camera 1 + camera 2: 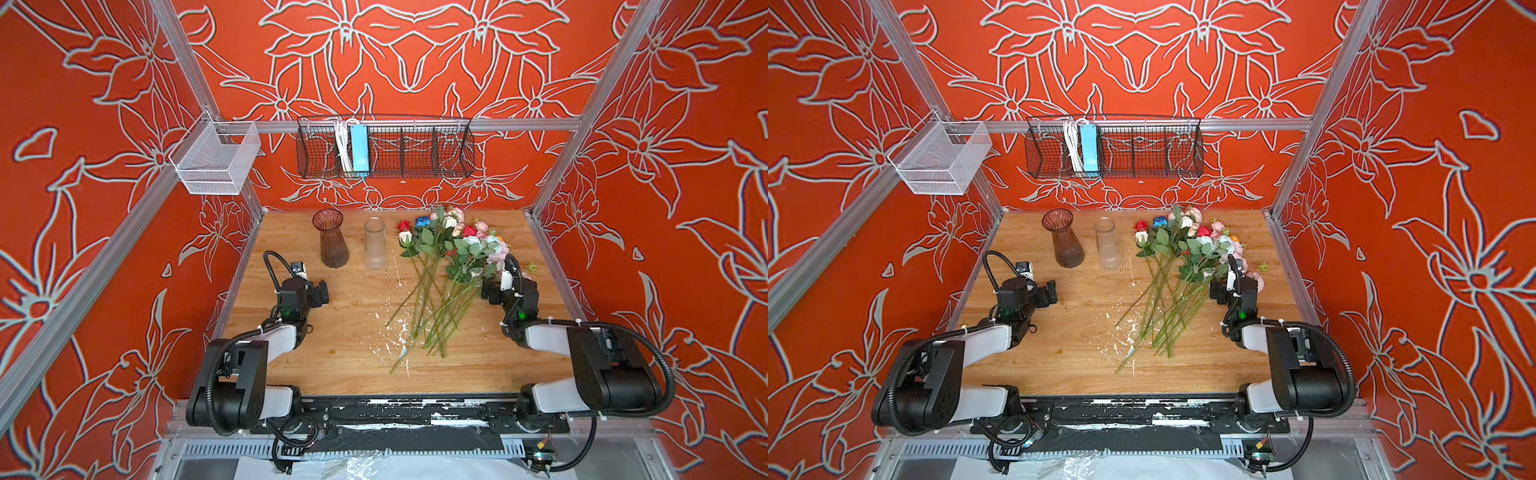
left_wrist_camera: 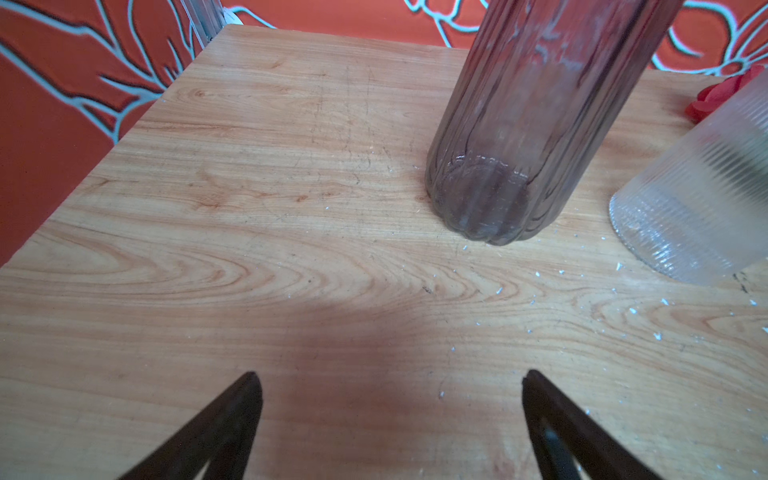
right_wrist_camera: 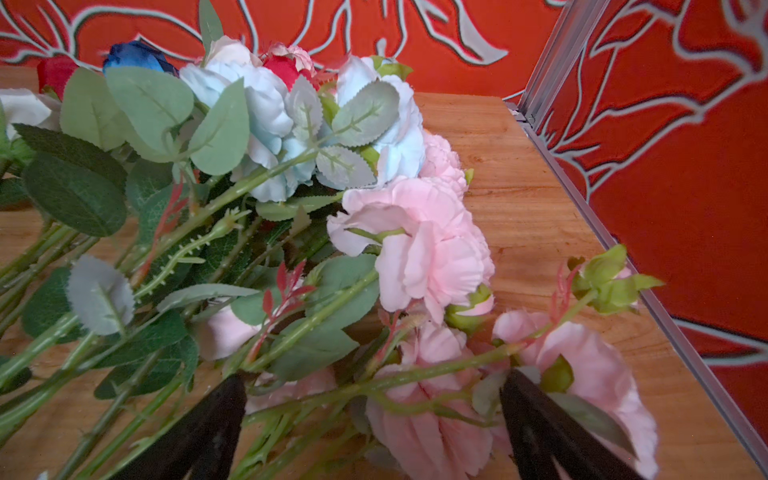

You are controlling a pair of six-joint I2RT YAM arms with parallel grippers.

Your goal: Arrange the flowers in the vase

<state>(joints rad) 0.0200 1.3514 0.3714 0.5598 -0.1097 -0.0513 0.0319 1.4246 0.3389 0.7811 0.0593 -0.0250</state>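
Observation:
The flowers (image 1: 451, 249) (image 1: 1187, 249) lie in a heap on the right half of the wooden table, heads toward the back wall, green stems (image 1: 432, 316) fanning toward the front. A brown-tinted ribbed vase (image 1: 332, 239) (image 2: 519, 124) and a clear ribbed vase (image 1: 374, 244) (image 2: 698, 199) stand upright at the back, both empty. My left gripper (image 1: 322, 293) (image 2: 390, 376) hovers open over bare wood, short of the tinted vase. At the heap's right side my right gripper (image 1: 488, 291) (image 3: 374, 380) is open, its fingers (image 3: 208, 428) straddling a green stem and pink heads (image 3: 428, 249).
A black wire basket (image 1: 386, 147) holding a blue power strip (image 1: 359, 149) hangs on the back wall. A white mesh basket (image 1: 216, 160) hangs at the left post. An aluminium rail (image 3: 648, 291) borders the table's right edge. White flecks (image 1: 395, 332) dot the wood.

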